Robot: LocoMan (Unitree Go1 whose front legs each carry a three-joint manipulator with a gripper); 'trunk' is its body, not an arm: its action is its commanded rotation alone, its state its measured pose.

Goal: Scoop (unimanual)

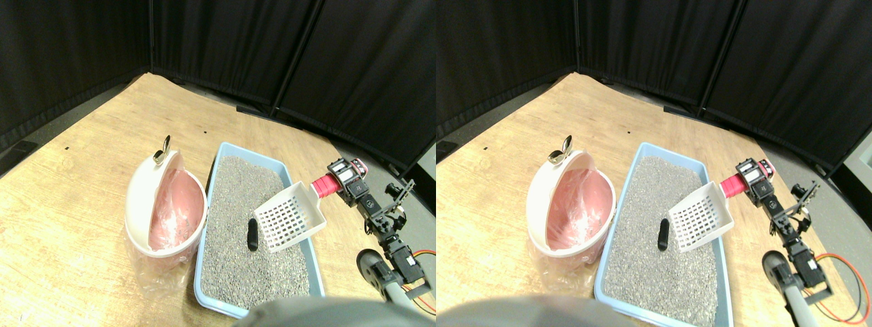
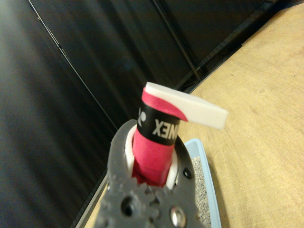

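Note:
A white slotted scoop [image 1: 289,218] with a red wrapped handle [image 1: 325,184] hangs tilted over the grey litter in the light-blue tray [image 1: 202,269]. My right gripper [image 1: 340,178] is shut on that handle, over the tray's right rim. A small black lump [image 1: 252,234] lies on the litter, just left of the scoop's lower edge and apart from it. Nothing shows inside the scoop. In the wrist view the jaws close on both sides of the red handle [image 2: 152,147], the gripper [image 2: 152,164] around it, with the scoop's white edge [image 2: 190,107] beyond and a corner of the tray [image 2: 198,144] below.
A white bin [image 1: 139,204] with a pink inside and a clear plastic liner stands against the tray's left side, with a metal clip [image 1: 162,151] on its far rim. Everything rests on a wooden floor [image 1: 68,204]. Black curtains [image 1: 272,48] close off the back. Orange cables [image 1: 426,255] trail at the lower right.

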